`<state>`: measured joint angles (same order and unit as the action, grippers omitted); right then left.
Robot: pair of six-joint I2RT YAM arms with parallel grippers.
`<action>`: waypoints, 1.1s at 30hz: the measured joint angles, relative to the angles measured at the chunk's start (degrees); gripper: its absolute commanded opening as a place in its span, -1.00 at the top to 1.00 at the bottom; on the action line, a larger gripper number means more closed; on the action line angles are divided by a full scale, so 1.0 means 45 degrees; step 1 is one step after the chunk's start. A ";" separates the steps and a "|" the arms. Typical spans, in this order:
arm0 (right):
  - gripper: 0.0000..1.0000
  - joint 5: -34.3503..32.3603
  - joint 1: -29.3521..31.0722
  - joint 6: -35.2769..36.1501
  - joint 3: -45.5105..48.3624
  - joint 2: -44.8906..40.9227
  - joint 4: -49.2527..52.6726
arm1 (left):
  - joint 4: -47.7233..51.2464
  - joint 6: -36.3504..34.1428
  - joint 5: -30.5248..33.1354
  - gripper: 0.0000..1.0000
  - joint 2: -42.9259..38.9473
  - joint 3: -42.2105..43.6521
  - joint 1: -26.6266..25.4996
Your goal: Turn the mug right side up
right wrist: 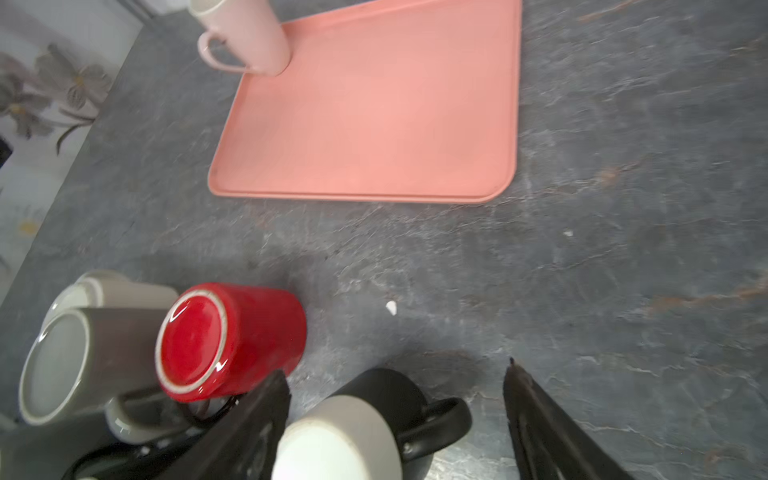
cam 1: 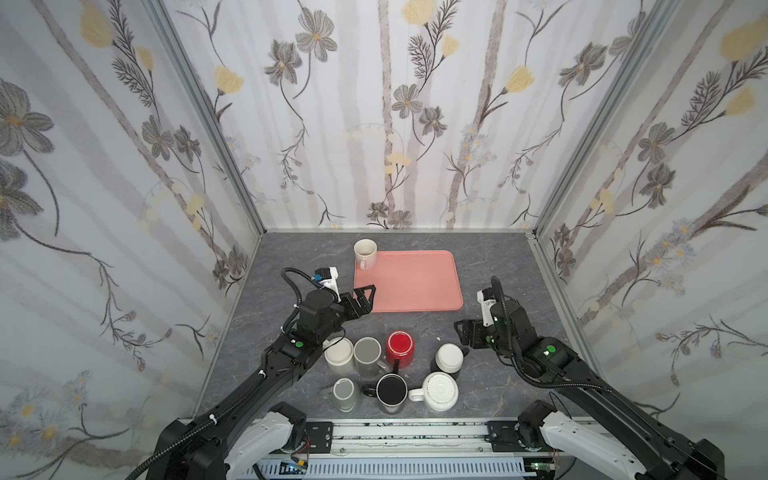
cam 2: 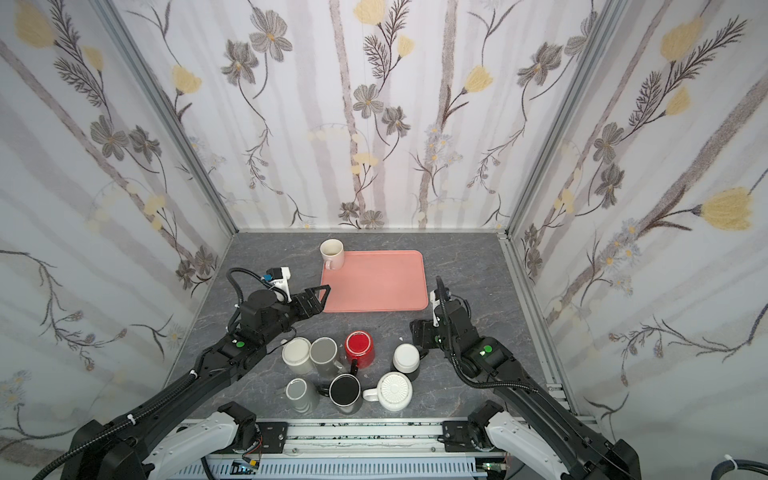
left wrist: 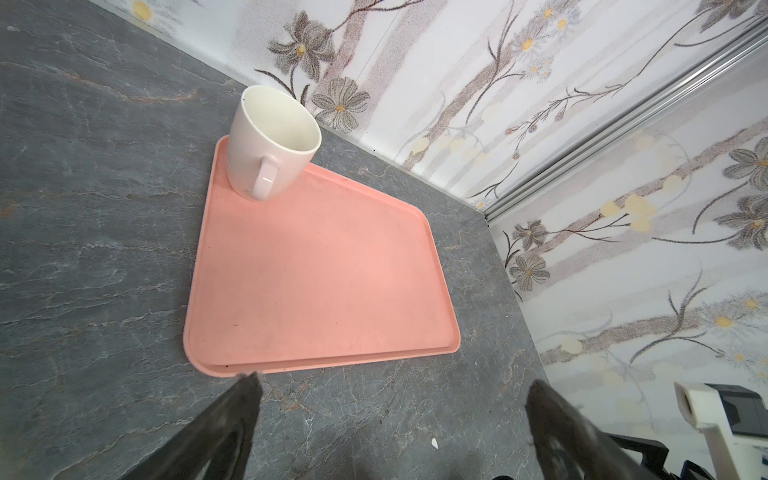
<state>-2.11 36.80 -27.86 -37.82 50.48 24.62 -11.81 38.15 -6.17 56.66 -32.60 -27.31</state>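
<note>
Right gripper [right wrist: 397, 368]: jaws wide apart, gripping nothing. Black mug [right wrist: 340, 440] stands upside down, white base up, on the grey table [right wrist: 623, 249] between my fingers, handle toward one of them. Left gripper [cam 1: 366, 296] spread empty beside the pink tray [cam 1: 415, 286].

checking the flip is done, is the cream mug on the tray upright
Upright: the cream mug stands on the pink tray's corner, open mouth facing up.

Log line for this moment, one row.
left gripper open, empty, near pink tray | right gripper open by upside-down white-based black mug | cream mug upright on tray
</note>
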 measured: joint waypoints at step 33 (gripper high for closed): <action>-0.18 -0.2628 0.3701 -0.1787 0.0214 0.2550 -0.0403 | -0.0083 0.0277 -0.0243 -1.00 0.0204 0.0000 0.0034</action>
<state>-13.93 53.45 -35.90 -36.86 61.95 22.81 -12.19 39.40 -7.27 57.58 -32.60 -27.16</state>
